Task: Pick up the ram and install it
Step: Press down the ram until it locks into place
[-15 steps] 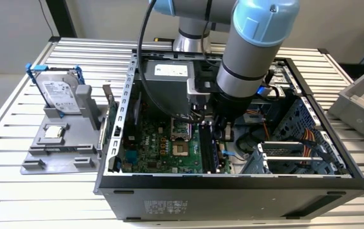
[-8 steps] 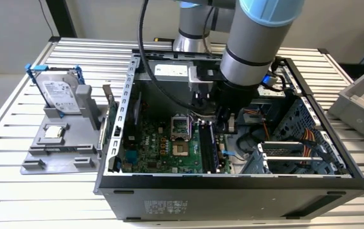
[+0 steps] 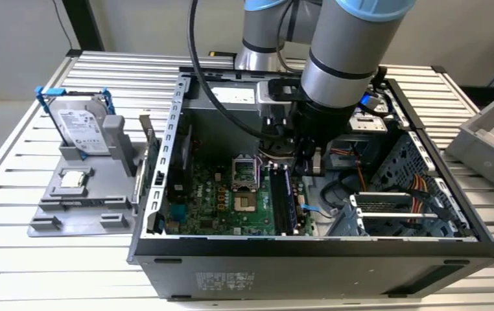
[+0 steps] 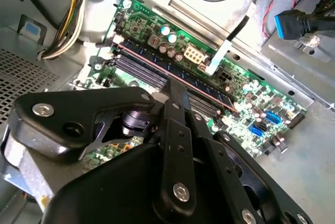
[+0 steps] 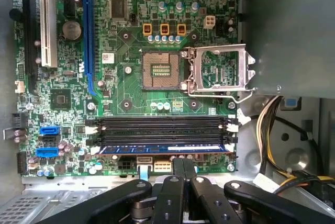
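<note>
1 ram (image 5: 165, 149) sits in the motherboard (image 5: 131, 93) slot nearest the gripper (image 5: 183, 167), lengthwise along the 3 empty slots (image 5: 162, 127); the fingers are pressed together just above it.

table (image 3: 22, 272): ribbed metal slats | wall (image 3: 13, 39): plain grey | light: even

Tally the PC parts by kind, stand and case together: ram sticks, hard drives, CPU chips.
ram: 1
hard drive: 1
CPU chip: 1
Total: 3
</note>
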Available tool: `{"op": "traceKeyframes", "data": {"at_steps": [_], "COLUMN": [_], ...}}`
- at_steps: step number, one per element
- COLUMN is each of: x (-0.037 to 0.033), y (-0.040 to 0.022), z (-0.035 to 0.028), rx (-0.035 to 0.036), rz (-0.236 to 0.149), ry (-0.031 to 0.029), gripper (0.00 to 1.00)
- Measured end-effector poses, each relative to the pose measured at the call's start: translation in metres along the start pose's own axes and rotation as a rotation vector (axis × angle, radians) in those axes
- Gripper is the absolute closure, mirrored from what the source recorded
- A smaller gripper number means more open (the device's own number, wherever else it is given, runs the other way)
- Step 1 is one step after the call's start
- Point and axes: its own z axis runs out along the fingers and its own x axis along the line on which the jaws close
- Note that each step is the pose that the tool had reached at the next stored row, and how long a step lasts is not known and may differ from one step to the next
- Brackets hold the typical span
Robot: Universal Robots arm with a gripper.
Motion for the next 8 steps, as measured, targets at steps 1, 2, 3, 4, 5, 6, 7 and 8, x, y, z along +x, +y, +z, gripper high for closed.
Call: {"op": "traceKeyframes", "data": {"at_steps": [1,2,3,4,5,6,7,8], "x": [0.0000,0.0002,0.0002,0.0002,0.0002,0.0002,0.0002,0.0002], "y": [0.0000,0.0000,0.0000,0.0000,0.0000,0.0000,0.0000,0.0000], "z": [0.0000,-0.0002,-0.0001,-0.0001,-0.0001,-0.0001,-0.0001,-0.0001], "rx": [0.0000,-0.0006,-0.0006,-0.0006,-0.0009,-0.0011,-0.0012,-0.0011], "rz": [0.000,0.000,0.000,0.000,0.001,0.001,0.001,0.001], "ry": [-0.0001,0.0005,0.0004,0.0002,0.0003,0.0003,0.0003,0.0003], "gripper": [1.00,1.00,1.00,1.00,1.00,1.00,1.00,1.00]}}
